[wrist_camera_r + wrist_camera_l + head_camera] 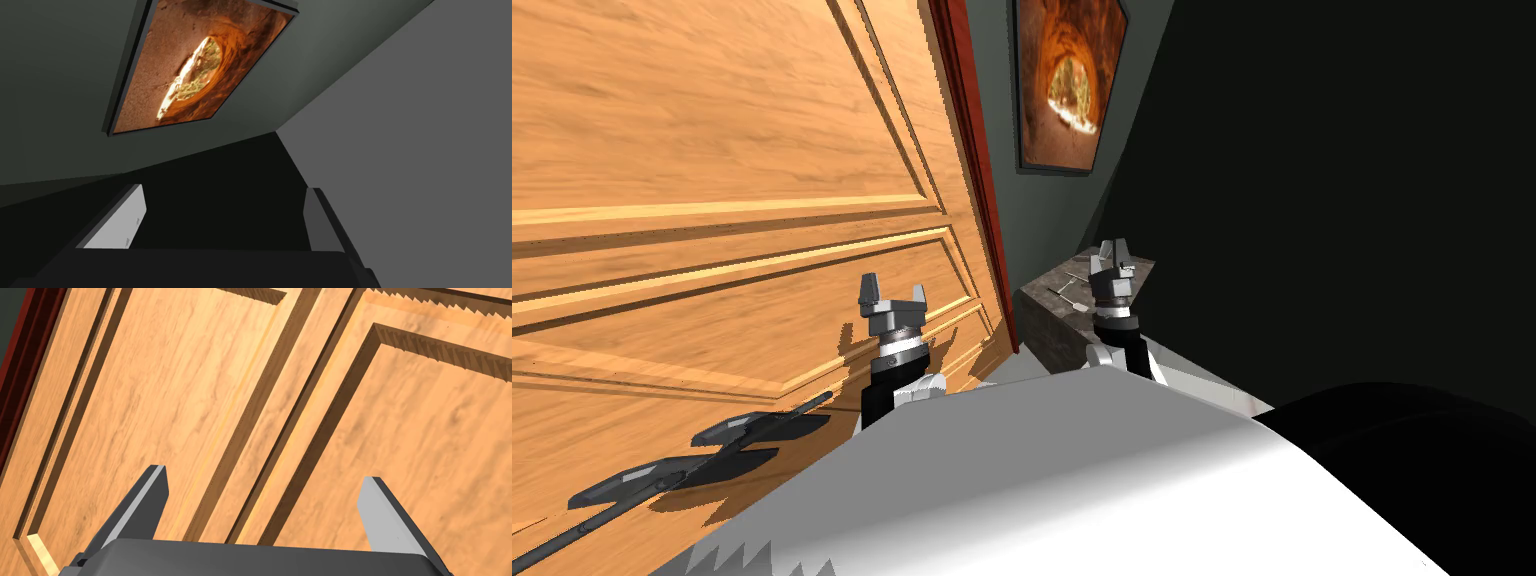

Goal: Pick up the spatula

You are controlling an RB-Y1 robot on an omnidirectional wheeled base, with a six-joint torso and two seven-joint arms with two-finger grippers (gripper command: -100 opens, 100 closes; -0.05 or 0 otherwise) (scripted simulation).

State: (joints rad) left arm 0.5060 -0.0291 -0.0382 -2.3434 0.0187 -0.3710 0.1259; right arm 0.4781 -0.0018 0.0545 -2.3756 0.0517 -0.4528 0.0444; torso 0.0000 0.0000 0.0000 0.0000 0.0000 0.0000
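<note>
A low stone-patterned counter [1052,335] stands at the foot of the dark wall, just right of the door. Two thin, light-tipped utensils [1066,291] lie on its top; which of them is the spatula I cannot tell. My right gripper [1113,252] is raised in the air on the near side of the counter, not yet over it, and its fingers [120,220] stand open with nothing between them. My left gripper [893,292] is raised in front of the wooden door [310,413], open and empty, well left of the counter.
The panelled wooden door [712,200] takes up the left, close to my left arm, with a dark metal fitting [712,450] low on it and a red frame [982,180] at its edge. A black area [1362,200] lies to the right of the counter.
</note>
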